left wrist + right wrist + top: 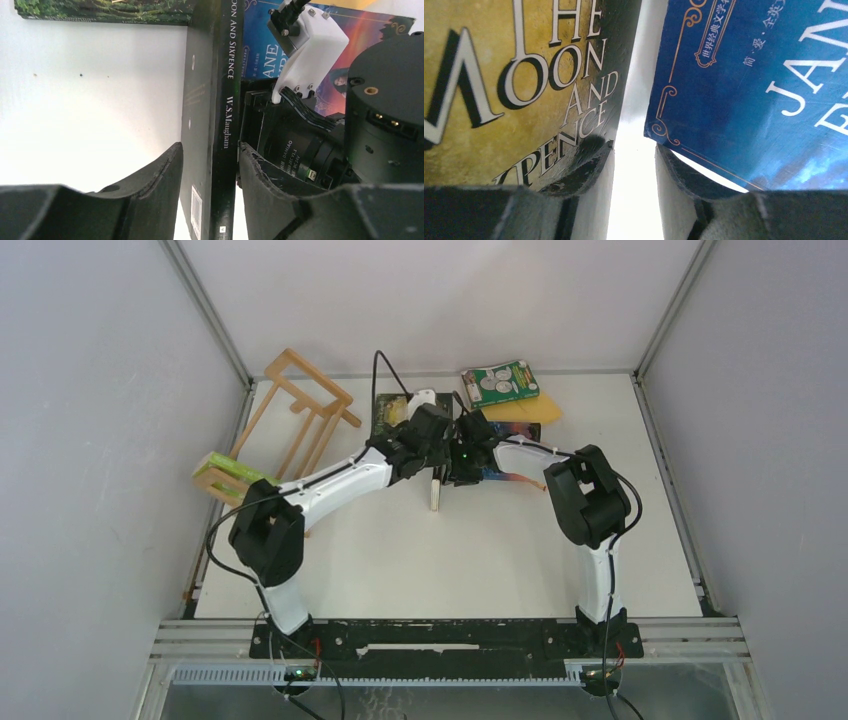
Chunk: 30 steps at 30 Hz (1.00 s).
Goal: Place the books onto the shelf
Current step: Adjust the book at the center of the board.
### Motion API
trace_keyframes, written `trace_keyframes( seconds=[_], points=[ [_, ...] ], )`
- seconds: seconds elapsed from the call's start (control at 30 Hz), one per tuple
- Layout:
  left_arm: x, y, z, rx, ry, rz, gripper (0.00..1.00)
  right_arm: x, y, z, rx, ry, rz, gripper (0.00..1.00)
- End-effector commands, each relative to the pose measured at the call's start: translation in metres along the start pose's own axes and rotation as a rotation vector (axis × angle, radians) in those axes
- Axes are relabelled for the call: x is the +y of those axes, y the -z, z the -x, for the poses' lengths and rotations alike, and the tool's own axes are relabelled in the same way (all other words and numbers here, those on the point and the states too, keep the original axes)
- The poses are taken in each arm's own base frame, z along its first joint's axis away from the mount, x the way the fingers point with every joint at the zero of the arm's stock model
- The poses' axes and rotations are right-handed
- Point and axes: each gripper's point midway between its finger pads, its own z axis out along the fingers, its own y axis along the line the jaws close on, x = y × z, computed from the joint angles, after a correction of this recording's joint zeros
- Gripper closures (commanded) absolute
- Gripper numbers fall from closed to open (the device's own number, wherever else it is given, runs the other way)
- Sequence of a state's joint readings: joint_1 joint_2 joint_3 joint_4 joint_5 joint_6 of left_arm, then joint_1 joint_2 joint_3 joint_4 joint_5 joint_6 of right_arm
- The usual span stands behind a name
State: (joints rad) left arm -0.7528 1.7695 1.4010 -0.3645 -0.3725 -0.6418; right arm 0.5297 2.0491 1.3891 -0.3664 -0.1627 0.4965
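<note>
A black book with "Moon and Sixpence" on its spine stands on edge mid-table. My left gripper is part open over its spine, not yet closed on it. My right gripper is open with only bright table between its fingers. Its left finger rests against the same book's gold front cover. A blue book lies flat beside it. The light-wood shelf stands at the back left, with a lime-green book at its near end.
A dark book with a forest cover lies flat behind the grippers. A green book with white circles lies on a yellow-orange one at the back right. Grey walls close in the table on three sides.
</note>
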Motion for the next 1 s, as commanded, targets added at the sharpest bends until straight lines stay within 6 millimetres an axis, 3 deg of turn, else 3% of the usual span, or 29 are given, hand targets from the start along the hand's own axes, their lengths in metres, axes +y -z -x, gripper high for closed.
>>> trace_keyframes(
  seconds=[0.0,0.37,0.53,0.63,0.97],
  points=[
    [-0.006,0.0,0.019,-0.024,-0.066,0.017,0.52,-0.025,0.0,-0.026,0.08,-0.024,-0.082,0.57],
    [-0.012,-0.02,0.015,0.021,-0.126,0.041,0.56,-0.029,0.004,-0.026,0.079,-0.032,-0.09,0.57],
    [-0.008,-0.024,0.01,0.031,-0.131,0.06,0.69,-0.031,0.006,-0.027,0.076,-0.042,-0.088,0.57],
    [-0.006,-0.024,0.006,0.035,-0.124,0.067,0.7,-0.032,0.007,-0.027,0.073,-0.046,-0.089,0.57],
    [-0.005,-0.009,0.014,-0.001,-0.064,0.048,0.44,-0.036,0.017,-0.025,0.053,-0.055,-0.096,0.54]
  ],
)
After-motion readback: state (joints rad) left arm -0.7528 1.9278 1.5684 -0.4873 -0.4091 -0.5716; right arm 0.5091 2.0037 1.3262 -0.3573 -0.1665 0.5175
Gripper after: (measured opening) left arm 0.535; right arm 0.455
